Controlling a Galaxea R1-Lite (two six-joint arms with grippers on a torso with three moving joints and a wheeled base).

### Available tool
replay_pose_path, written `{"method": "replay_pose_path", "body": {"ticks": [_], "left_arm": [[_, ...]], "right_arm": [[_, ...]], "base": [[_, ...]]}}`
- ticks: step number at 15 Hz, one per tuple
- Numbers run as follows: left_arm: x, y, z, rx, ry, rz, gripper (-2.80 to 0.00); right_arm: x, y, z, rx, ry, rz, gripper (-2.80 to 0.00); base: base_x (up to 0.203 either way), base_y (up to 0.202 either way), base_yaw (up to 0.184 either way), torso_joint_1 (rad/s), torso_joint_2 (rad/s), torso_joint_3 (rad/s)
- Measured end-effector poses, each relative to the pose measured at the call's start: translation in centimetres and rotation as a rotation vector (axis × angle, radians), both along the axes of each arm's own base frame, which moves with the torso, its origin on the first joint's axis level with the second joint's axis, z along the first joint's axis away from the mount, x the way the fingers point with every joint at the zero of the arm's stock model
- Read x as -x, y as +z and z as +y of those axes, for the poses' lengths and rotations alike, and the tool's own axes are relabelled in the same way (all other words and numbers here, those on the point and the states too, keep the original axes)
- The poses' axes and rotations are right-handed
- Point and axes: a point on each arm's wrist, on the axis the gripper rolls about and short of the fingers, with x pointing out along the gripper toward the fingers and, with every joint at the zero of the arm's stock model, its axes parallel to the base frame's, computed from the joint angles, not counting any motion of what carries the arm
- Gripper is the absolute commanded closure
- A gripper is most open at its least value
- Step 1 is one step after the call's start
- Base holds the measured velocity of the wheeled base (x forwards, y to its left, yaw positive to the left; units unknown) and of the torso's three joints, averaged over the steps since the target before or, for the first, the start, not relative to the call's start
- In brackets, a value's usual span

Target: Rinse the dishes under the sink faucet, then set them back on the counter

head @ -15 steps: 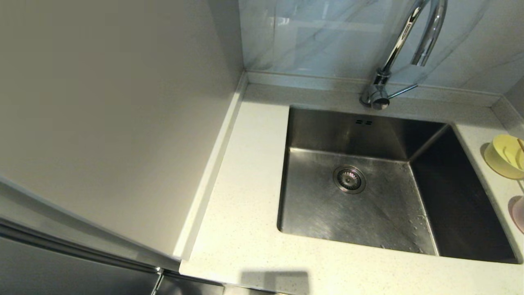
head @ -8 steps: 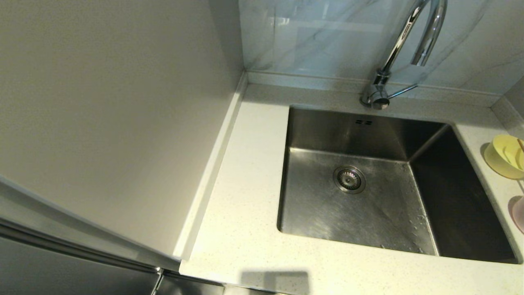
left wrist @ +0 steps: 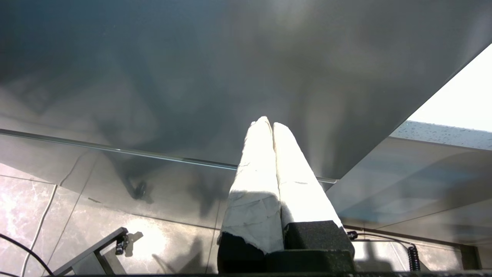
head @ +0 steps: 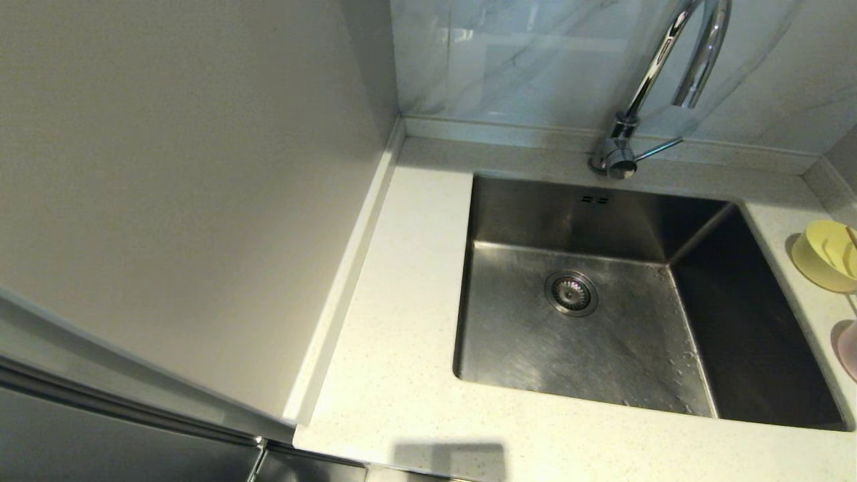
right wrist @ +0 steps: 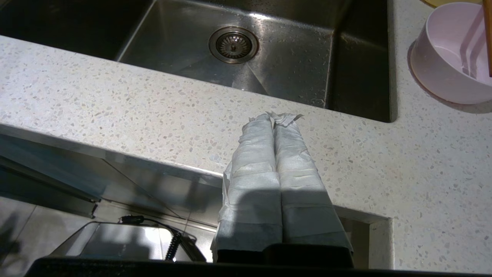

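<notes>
Your right gripper, clenched empty, still hangs before the counter edge, pink dish well apart at the counter's right edge, nothing moved.

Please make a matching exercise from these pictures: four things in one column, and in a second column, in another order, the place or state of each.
1. small round pale-yellow bowl
2. round metal drain strainer
3. tall chrome gooseneck faucet
4. right gripper

a. shut, above the counter's front edge
b. on the speckled counter, right of the sink
c. in the steel sink floor
d. behind the sink, no water seen

Pairs: 1-b, 2-c, 3-d, 4-a
</notes>
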Motion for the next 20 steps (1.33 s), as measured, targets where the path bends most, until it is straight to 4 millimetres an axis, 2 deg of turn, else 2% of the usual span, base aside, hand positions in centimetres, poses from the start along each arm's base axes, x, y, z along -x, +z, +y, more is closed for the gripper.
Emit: {"method": "replay_pose_path", "body": {"ticks": [20], "left_arm": [[0.00, 0.00, 0.00, 0.000, 0.000, 0.000, 0.00]], "right_arm": [[-0.01, 0.00, 0.00, 0.000, -0.001, 0.001, 0.00]], "base": [[0.000, 0.000, 0.000, 0.000, 0.00, 0.000]]}}
